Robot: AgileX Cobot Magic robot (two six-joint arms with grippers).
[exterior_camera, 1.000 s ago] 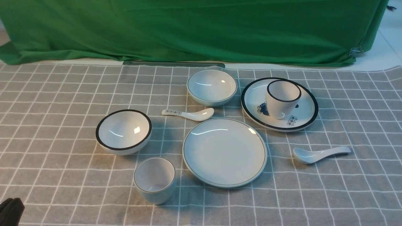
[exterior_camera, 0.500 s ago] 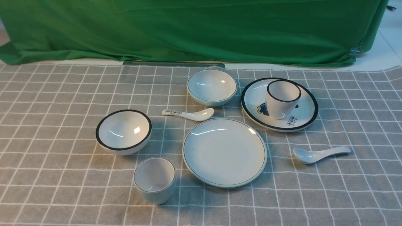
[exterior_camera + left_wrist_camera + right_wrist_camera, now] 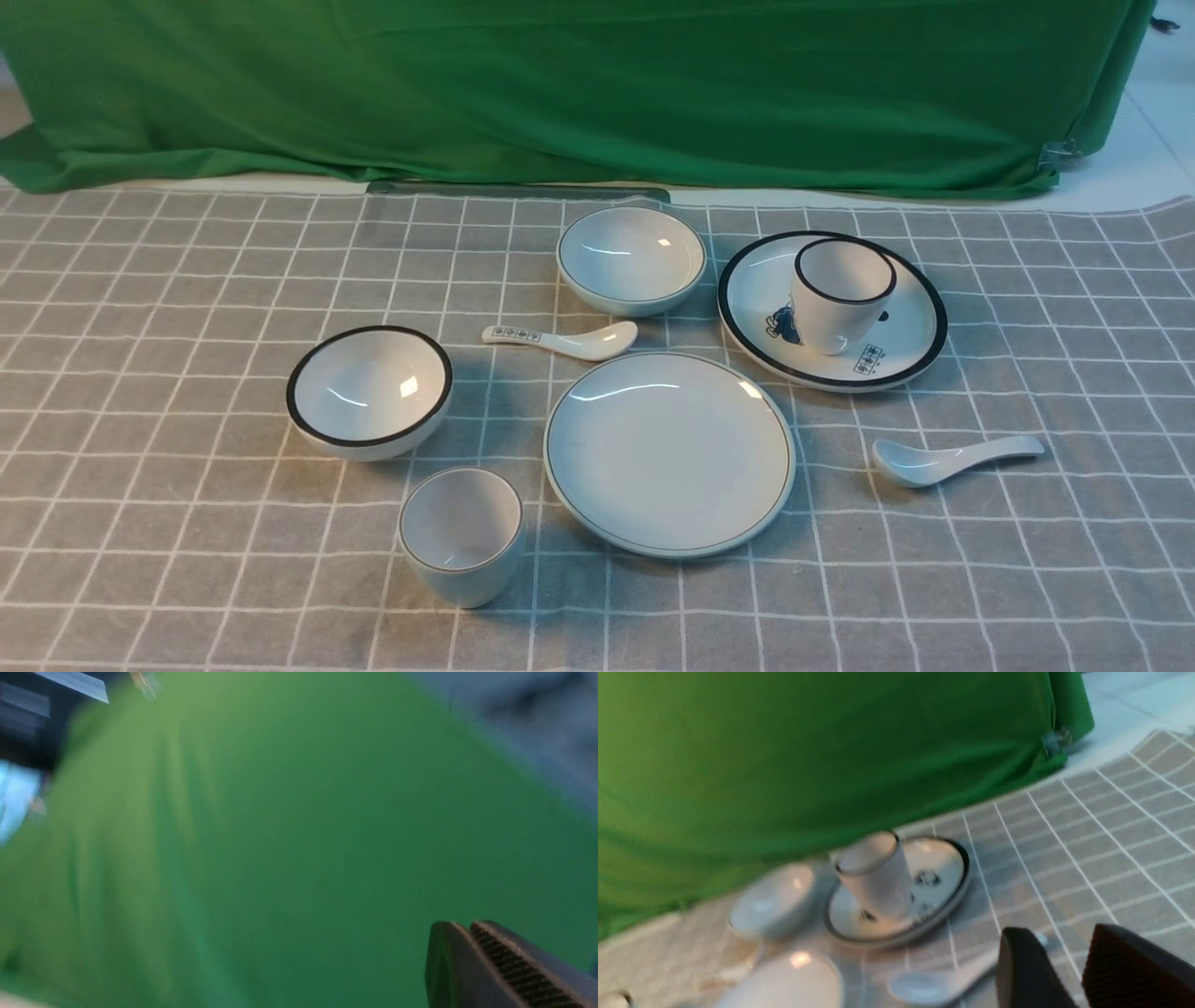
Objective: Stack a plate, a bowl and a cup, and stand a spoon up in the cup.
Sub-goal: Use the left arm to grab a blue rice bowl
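Spreading across the far side, the green drape (image 3: pixel 579 93) hangs behind the gray checked cloth (image 3: pixel 215 551), and here on the cloth is our whole lineup! The plate (image 3: pixel 669 455) takes the middle, lying flat with its round face up. Beyond it and to the right sits the black-rimmed plate (image 3: pixel 756 341), also face up, its blue print showing. Over to the left, the black-rimmed bowl (image 3: pixel 369 387) opens upward, while the bowl (image 3: pixel 632 257) sits beyond the plate, mouth up too. And the cup (image 3: pixel 462 537)! It stands upright just beside the plate, on its near left side, long axis vertical, mouth to the ceiling. The black-rimmed cup (image 3: pixel 836 303) stands upright on the black-rimmed plate.

Down to the spoons: the spoon (image 3: pixel 957 460) lies on the cloth to the right of the plate, long axis running mostly left to right, scoop at the left, handle pointing right and slightly away. The printed spoon (image 3: pixel 560 342) lies between the bowl and the plate, its handle pointing left and its scoop right.

Now the fingers! The left gripper (image 3: pixel 469 926) has its tips together, narrow as can be, against a blurred green background. The right gripper (image 3: pixel 1059 933) shows its fingers apart, a clear gap between them.
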